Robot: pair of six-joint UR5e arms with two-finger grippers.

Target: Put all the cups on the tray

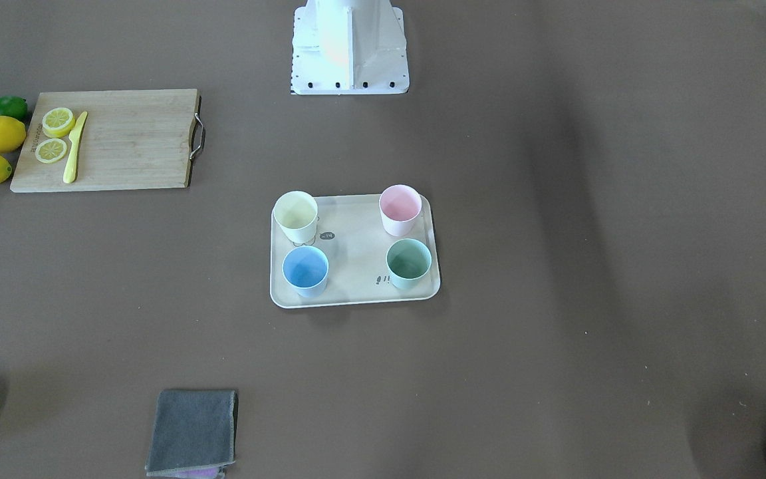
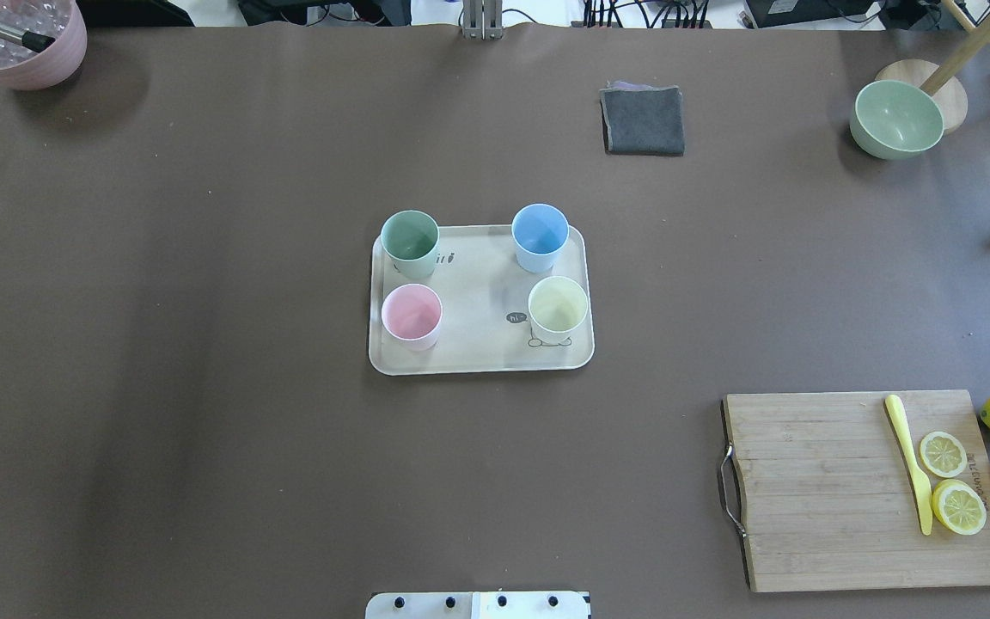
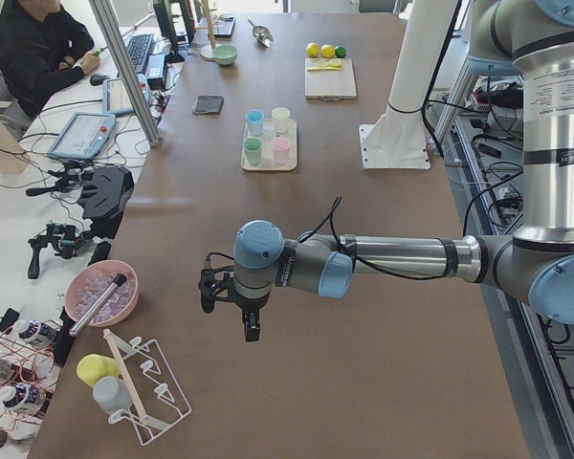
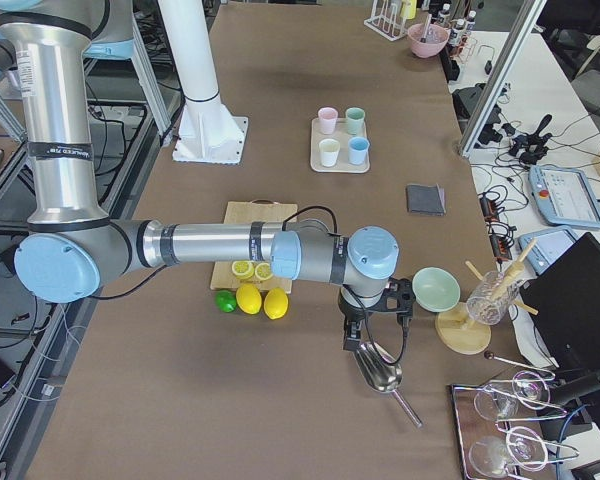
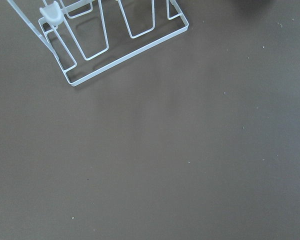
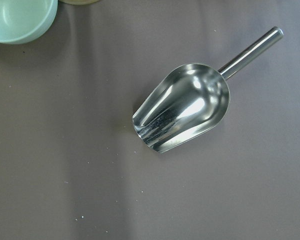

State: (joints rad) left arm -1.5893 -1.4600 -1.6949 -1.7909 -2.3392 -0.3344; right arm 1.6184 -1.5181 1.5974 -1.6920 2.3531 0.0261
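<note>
The cream tray lies at the table's middle, also in the front view. All four cups stand upright on it: pink cup, pale yellow cup, mint green cup, light blue cup. My left gripper hangs over the table's left end, far from the tray. My right gripper hangs over the right end, above a metal scoop. Both grippers show only in the side views, so I cannot tell if they are open or shut. Nothing shows in them.
A wooden cutting board with lemon slices and a yellow knife lies front right, with lemons beside it. A grey cloth, a green bowl and a pink bowl stand at the far edge. A wire rack is under the left wrist.
</note>
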